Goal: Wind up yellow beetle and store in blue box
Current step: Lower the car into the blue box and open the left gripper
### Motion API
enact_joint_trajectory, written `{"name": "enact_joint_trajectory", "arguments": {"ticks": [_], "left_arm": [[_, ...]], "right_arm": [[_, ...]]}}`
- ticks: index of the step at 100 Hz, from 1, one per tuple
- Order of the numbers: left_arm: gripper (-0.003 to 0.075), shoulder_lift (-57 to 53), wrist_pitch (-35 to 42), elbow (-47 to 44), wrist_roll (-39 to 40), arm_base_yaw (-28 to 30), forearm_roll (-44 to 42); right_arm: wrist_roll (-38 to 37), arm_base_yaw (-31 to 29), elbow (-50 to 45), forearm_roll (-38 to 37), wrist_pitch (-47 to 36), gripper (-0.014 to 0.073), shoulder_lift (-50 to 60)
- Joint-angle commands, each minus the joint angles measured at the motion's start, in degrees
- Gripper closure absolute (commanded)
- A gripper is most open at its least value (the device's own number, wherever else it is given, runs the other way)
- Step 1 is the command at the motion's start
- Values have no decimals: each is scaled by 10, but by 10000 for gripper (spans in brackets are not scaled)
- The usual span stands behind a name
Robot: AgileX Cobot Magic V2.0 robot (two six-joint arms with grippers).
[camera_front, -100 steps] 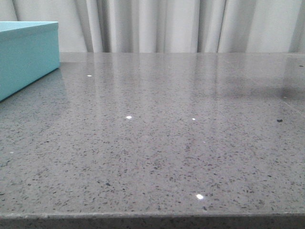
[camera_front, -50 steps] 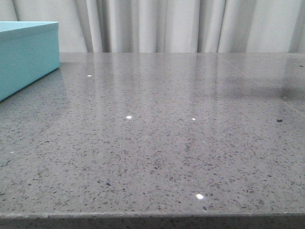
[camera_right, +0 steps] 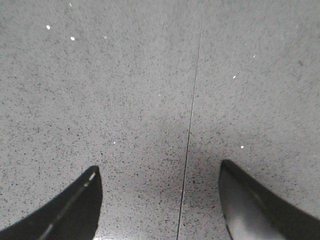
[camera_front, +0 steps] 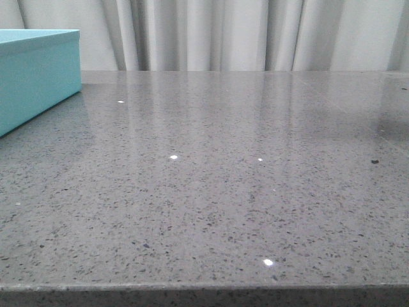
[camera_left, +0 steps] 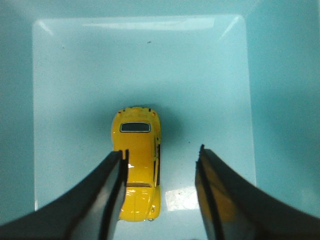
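Car: the yellow beetle (camera_left: 136, 167) is lying on the floor of the blue box (camera_left: 75, 75), so it looks put away.
Left claw (camera_left: 161, 172): it is hanging over the car, half open, holding nothing.
Right claw (camera_right: 157, 195): it is spread wide above the gray table (camera_right: 150, 75), out of the way.
Job: it is looking nearly done.
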State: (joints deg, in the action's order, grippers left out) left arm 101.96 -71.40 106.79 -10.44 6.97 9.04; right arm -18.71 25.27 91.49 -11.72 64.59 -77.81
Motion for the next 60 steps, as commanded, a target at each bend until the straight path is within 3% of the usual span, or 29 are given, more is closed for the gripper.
{"name": "enact_joint_trajectory", "arguments": {"ticks": [1,12,26,60], "left_arm": [[508,-58,18,17,2,1,21],[623,-100,45,0,-14,1,43],[741,-160,73,-52,-18,1,51],[738,-356,203,-281,-43,1,66]], "right_arm": [[17,0,7,-13,-39,95,40],[18,0,-34,-13,-87,117,85],[18,0,-107,-13,-138,239,151],[18,0,-277,-13,-206,582,299]]}}
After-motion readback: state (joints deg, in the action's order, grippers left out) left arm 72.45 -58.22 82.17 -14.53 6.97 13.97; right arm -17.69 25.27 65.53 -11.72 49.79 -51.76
